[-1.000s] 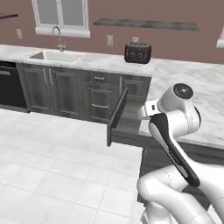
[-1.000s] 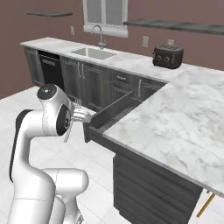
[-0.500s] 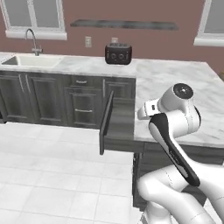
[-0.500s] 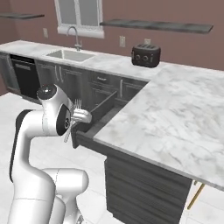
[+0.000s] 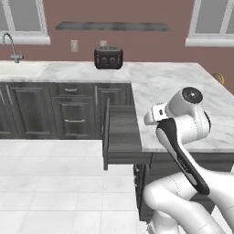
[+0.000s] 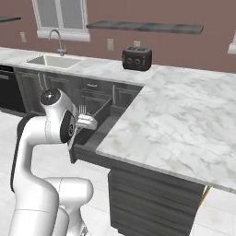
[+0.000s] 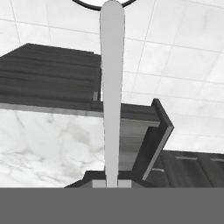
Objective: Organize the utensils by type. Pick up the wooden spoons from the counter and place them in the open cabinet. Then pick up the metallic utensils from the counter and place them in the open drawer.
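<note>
Gripper: the gripper point(image 7: 112, 183) is closed tight on the fork point(image 7: 112, 100), pinching it near the tines, so the silver shaft runs straight out along the hand's line of sight.
Fork: in the right base view its tines point(image 6: 82, 109) stick up beside the white arm, above the near end of the drawer point(image 6: 94, 127). Carried upright like this, it seems on its way to the drawer rather than ready to drop.
Sink: set in the back run of the counter point(image 5: 173, 87), far left, well apart from the work.
Drawer: pulled fully out of the base unit point(image 5: 119, 132), at the inside corner of the counter. The part of its floor that shows looks bare; I cannot tell about the rest.
Toaster: the dark toaster point(image 5: 108, 58) stands against the wall on the back counter.
</note>
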